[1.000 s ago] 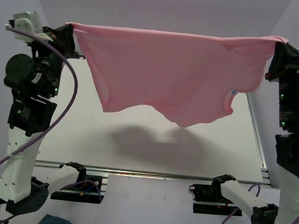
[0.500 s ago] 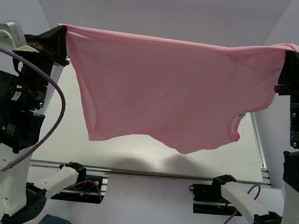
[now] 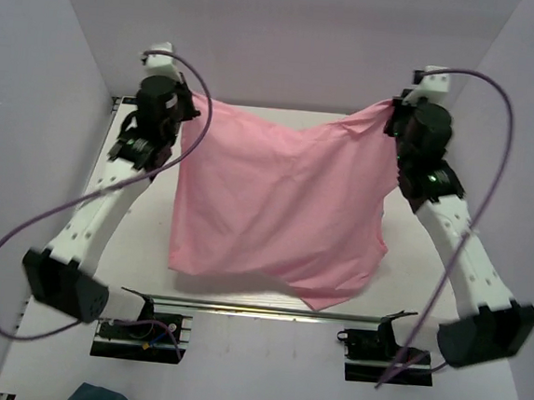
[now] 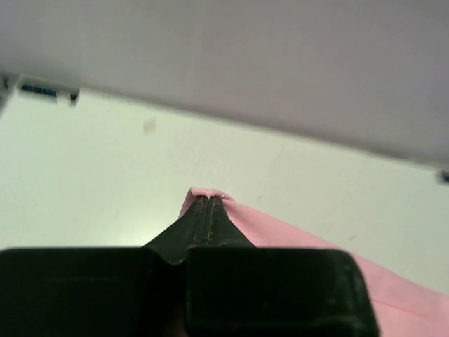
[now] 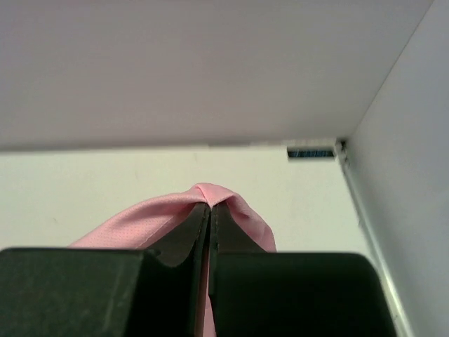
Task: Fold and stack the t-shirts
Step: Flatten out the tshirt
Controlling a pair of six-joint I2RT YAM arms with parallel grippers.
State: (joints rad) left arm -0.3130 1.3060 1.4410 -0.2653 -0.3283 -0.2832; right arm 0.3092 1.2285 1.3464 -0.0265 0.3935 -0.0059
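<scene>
A light pink t-shirt (image 3: 275, 210) is held by two corners over the far half of the table, and its lower edge trails toward the near rail. My left gripper (image 3: 190, 100) is shut on the far left corner. In the left wrist view the pink fabric (image 4: 295, 235) peeks out past the tips of that left gripper (image 4: 204, 200). My right gripper (image 3: 391, 108) is shut on the far right corner. The right wrist view shows pink cloth (image 5: 140, 217) bunched over the tips of the right gripper (image 5: 210, 206).
A dark teal cloth (image 3: 100, 397) lies at the near left edge. A metal rail (image 3: 267, 309) crosses the table near the arm bases. The back wall (image 3: 290, 43) stands close behind both grippers, and side walls flank the table (image 3: 262, 368).
Both arms have swung away from the camera toward the back wall, carrying the shirt down and forward. The shirt now hangs lower and narrower, its hem trailing near the rail.
</scene>
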